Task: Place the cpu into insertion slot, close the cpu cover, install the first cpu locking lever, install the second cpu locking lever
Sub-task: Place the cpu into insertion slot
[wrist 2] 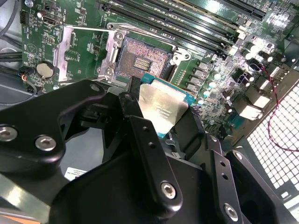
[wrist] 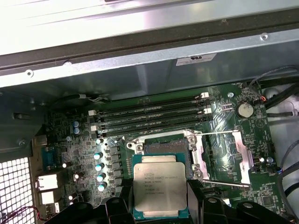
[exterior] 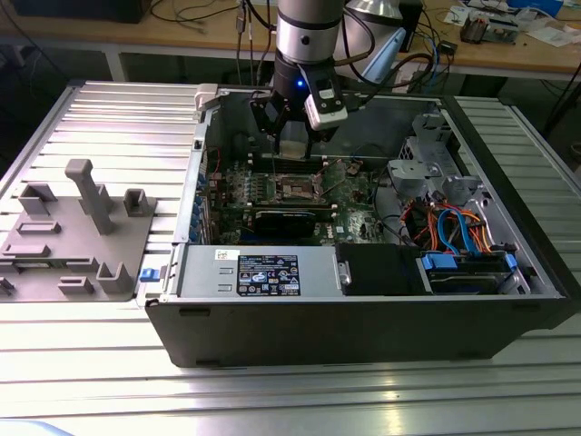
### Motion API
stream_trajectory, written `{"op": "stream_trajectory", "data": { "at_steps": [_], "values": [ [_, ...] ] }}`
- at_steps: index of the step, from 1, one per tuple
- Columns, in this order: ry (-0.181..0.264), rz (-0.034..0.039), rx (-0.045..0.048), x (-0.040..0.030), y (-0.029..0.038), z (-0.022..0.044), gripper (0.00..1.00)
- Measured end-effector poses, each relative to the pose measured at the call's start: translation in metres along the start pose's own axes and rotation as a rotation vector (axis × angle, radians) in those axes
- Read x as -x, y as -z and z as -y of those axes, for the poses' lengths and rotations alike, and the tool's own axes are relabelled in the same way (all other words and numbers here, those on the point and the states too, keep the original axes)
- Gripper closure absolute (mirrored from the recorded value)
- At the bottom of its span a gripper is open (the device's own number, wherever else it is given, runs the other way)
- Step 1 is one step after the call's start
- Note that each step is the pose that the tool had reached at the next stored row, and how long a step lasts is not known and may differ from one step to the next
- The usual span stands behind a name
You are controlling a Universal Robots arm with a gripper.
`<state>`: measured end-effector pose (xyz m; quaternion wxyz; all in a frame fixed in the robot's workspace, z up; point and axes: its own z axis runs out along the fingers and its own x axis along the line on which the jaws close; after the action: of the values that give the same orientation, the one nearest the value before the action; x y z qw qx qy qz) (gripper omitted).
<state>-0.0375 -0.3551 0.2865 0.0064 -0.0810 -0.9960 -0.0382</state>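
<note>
- One open computer case (exterior: 363, 300) lies on one ribbed metal table (exterior: 118, 109). One grey fixture tray (exterior: 73, 245) sits beside it, at the exterior view's left.
- One gripper (exterior: 295, 138) hangs inside the case over one green motherboard (wrist: 74, 144).
- One cpu cover (wrist: 224, 156) is swung open and lies flat beside the socket.
- One insertion slot (wrist 2: 142, 58) is uncovered, its contacts showing.
- One cpu (wrist: 160, 186) is clamped by its edges between the two black fingers (wrist 2: 140, 130). It is held above the board, near the slot and not seated.
- One coin battery (wrist: 244, 110) sits near the cover.
</note>
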Motion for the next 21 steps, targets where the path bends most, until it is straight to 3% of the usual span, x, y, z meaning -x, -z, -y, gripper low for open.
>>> {"op": "stream_trajectory", "data": {
  "at_steps": [21],
  "values": [
    [-0.015,0.0013,-0.0004,0.0,-0.0006,0.0,0.45]
  ]
}}
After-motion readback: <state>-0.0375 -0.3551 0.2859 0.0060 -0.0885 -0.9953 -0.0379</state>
